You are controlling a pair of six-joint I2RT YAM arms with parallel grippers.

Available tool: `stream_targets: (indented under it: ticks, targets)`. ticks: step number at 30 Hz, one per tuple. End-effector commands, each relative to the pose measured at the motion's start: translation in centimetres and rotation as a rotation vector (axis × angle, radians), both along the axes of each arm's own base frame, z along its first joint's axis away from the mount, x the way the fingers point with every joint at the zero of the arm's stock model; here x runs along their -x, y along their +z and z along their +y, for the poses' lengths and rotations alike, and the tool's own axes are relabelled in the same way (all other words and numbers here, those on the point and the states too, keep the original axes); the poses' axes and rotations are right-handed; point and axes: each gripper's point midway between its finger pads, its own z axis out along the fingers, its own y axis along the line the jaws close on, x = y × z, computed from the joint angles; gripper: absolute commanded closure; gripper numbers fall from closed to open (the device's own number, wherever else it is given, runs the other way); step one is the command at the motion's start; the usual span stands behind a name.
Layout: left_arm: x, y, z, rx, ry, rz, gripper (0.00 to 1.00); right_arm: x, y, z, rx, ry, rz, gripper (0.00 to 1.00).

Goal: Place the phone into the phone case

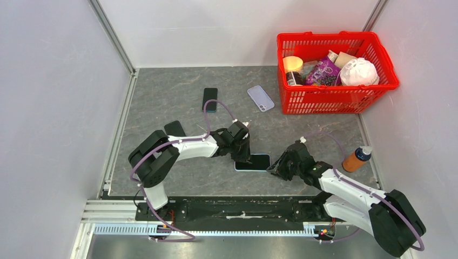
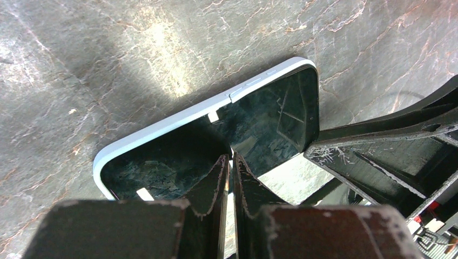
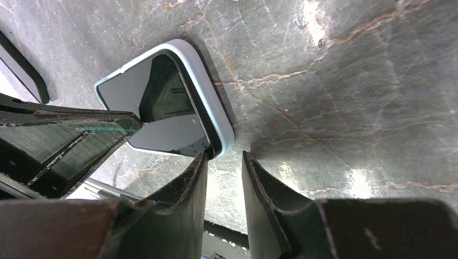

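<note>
**Phone (image 1: pixel 254 162) lying in its pale case (image 2: pixel 162 127), midway along the table's near edge**

The screen is being touched by the left gripper (image 2: pixel 231 162), jaws closed on nothing. The case's right end is being flanked by the right gripper (image 3: pixel 224 156), jaws slightly parted and empty. A lilac handset (image 1: pixel 261 98) and a black handset (image 1: pixel 209 99) are lying well apart toward the far edge, and a red basket (image 1: pixel 335 100) is sitting in the far right corner.

We're looking into a robot lab's test cell: plain white walls (image 1: pixel 48 97) framed by aluminium posts (image 1: pixel 113 36), a grey stone-look surface (image 1: pixel 173 86), a left arm (image 1: pixel 189 144) and right arm (image 1: pixel 345 189) bolted to a slotted rail (image 1: pixel 216 230), and a red basket (image 1: pixel 324 100) of odd props.
</note>
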Motion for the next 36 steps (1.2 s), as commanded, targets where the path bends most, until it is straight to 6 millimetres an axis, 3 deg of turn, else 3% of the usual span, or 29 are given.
stream_targets:
  ticks: [1, 8, 20, 25, 36]
  targets:
    - [1.1, -4.3, 3.7, -0.187, 0.000, 0.049, 0.87, -0.1, -2.7, -2.2, 0.090, -0.078, 0.013, 0.65]
    - [1.3, -4.5, 3.9, -0.190, -0.001, 0.052, 0.87, -0.3, -3.0, -3.1, 0.109, -0.119, -0.017, 0.65]
    - [1.2, -4.6, 3.7, -0.185, -0.002, 0.055, 0.87, 0.2, -4.5, -5.6, 0.296, -0.112, 0.046, 0.85]
    - [1.1, -4.5, 3.5, -0.182, -0.001, 0.053, 0.87, 0.8, -5.7, -5.5, 0.354, -0.054, 0.097, 0.91]
    - [1.0, -4.4, 3.5, -0.183, 0.001, 0.052, 0.88, 2.0, -7.8, -4.2, 0.537, 0.074, 0.169, 0.91]
